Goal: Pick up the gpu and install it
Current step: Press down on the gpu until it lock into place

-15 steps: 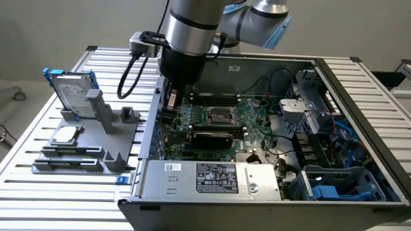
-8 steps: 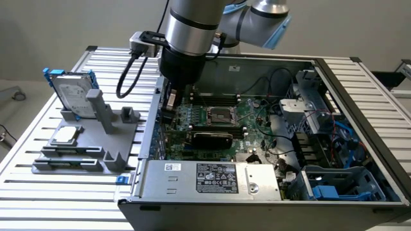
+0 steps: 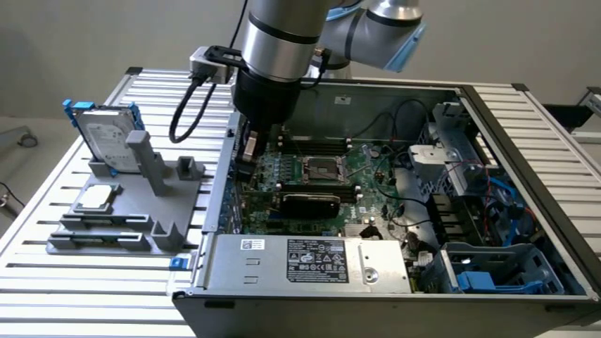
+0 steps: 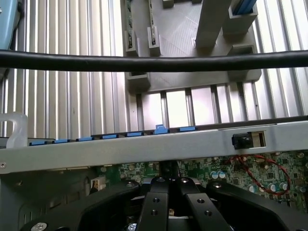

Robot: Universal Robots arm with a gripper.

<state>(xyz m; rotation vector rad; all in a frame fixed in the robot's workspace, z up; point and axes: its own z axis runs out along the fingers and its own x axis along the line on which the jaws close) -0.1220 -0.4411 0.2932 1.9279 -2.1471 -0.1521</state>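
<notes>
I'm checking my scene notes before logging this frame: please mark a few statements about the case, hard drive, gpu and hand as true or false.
1. The hard drive stands upright in the gray fixture. True.
2. The computer case is closed. False: it is open, with the motherboard exposed.
3. The gpu rests in the gray fixture. False: it sits on the motherboard inside the case.
4. The hand is shut. True.

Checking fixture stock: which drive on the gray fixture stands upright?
The blue-framed hard drive stands on edge; the smaller silver CPU lies flat on the fixture.
</notes>
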